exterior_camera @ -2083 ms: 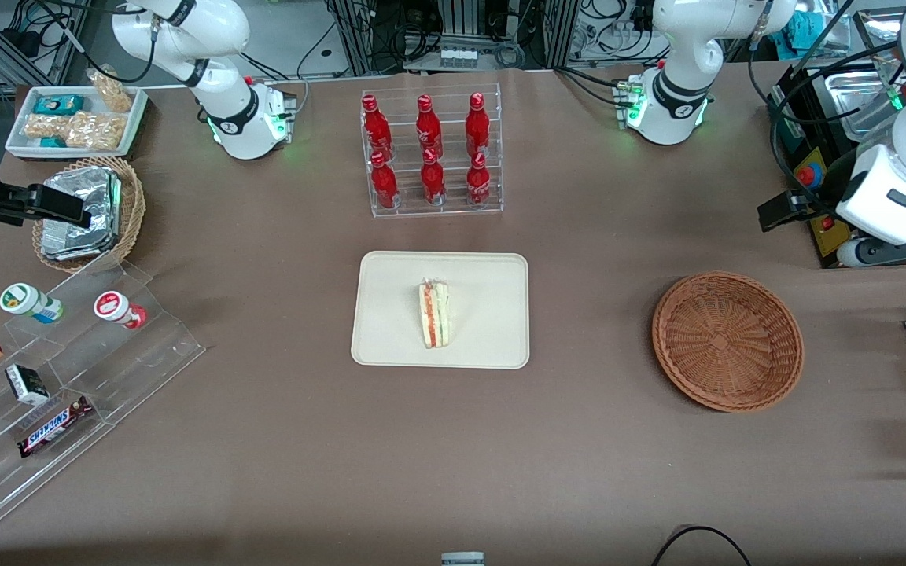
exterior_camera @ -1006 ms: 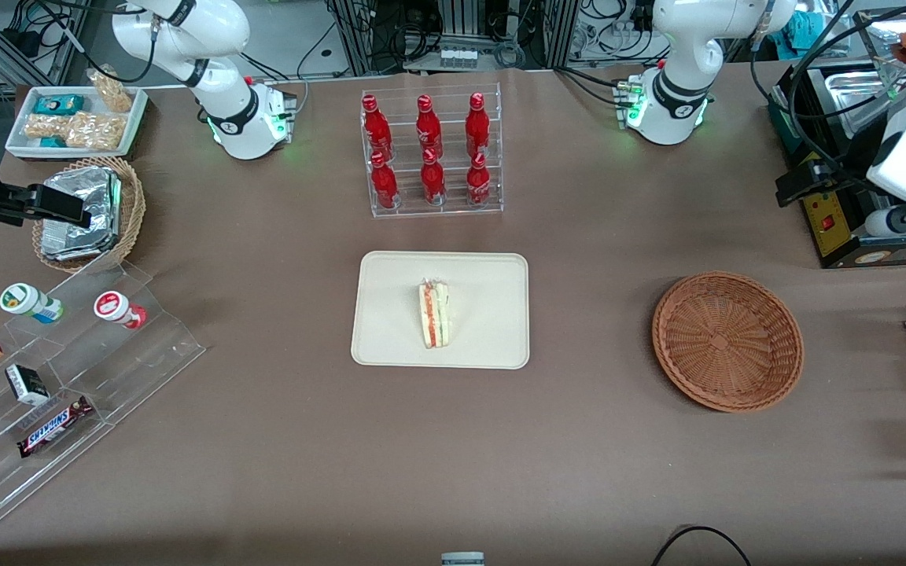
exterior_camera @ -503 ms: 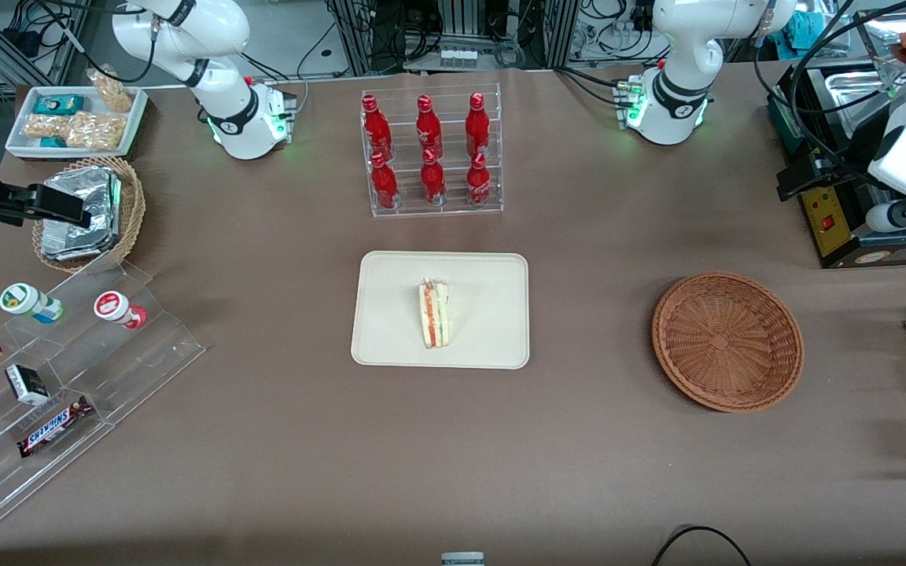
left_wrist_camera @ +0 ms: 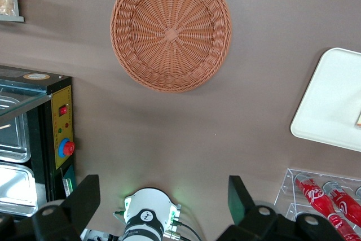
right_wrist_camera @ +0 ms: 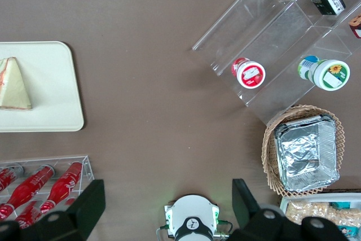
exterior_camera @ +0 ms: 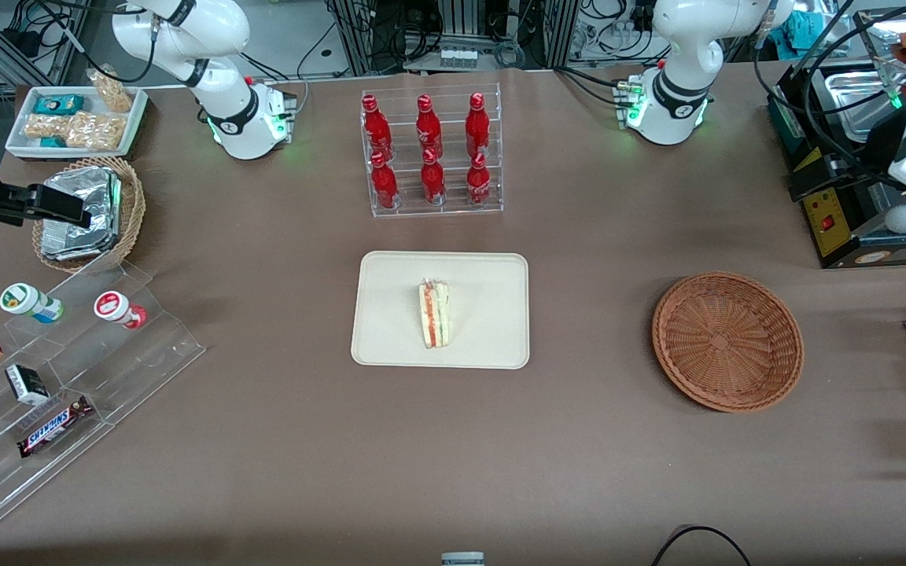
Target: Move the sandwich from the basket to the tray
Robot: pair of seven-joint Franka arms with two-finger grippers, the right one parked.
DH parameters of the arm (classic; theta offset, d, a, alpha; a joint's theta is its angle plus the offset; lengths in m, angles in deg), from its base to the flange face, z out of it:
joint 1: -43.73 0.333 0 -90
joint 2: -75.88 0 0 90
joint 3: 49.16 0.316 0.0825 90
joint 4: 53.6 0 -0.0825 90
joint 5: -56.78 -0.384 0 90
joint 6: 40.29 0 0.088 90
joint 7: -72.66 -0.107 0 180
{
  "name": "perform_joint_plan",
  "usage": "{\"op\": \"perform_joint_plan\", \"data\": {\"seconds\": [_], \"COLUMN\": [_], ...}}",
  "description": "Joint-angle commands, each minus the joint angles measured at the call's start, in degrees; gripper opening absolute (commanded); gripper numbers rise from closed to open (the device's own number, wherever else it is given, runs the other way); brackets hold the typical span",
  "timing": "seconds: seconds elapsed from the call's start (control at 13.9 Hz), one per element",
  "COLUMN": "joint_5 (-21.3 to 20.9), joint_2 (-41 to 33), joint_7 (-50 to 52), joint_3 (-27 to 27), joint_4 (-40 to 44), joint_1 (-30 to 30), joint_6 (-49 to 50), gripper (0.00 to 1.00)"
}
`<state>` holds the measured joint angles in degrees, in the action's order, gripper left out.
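One sandwich (exterior_camera: 435, 315) lies on one cream tray (exterior_camera: 390, 338), with one shallow wicker basket (exterior_camera: 727, 340), six red bottles (exterior_camera: 427, 149) in a clear rack, one deeper basket of foil packs (exterior_camera: 87, 212), and one tool (left_wrist_camera: 163, 204) of the left arm raised at the working arm's end of the desk

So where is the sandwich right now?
The sandwich lies near the middle of the tray, nearer the front camera than the bottle rack. The basket holds nothing, and the open hand is high above the table.
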<state>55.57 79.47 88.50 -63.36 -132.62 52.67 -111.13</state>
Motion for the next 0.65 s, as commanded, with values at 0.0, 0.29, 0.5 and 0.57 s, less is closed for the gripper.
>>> {"op": "perform_joint_plan", "data": {"seconds": [0.0,0.29,0.5,0.57], "joint_5": [-0.6,-1.4,-1.3,-1.3], "joint_2": [-0.6,-0.7,-0.7,-0.7], "joint_7": [-0.3,-0.3,-0.3,-0.3], "joint_3": [-2.7,2.0,2.1,2.1], "joint_4": [0.1,0.2,0.1,0.1], "joint_1": [0.8,-4.0,-3.9,-3.9], "joint_6": [1.0,1.1,1.1,1.1], "gripper": [1.00,1.00,1.00,1.00]}}
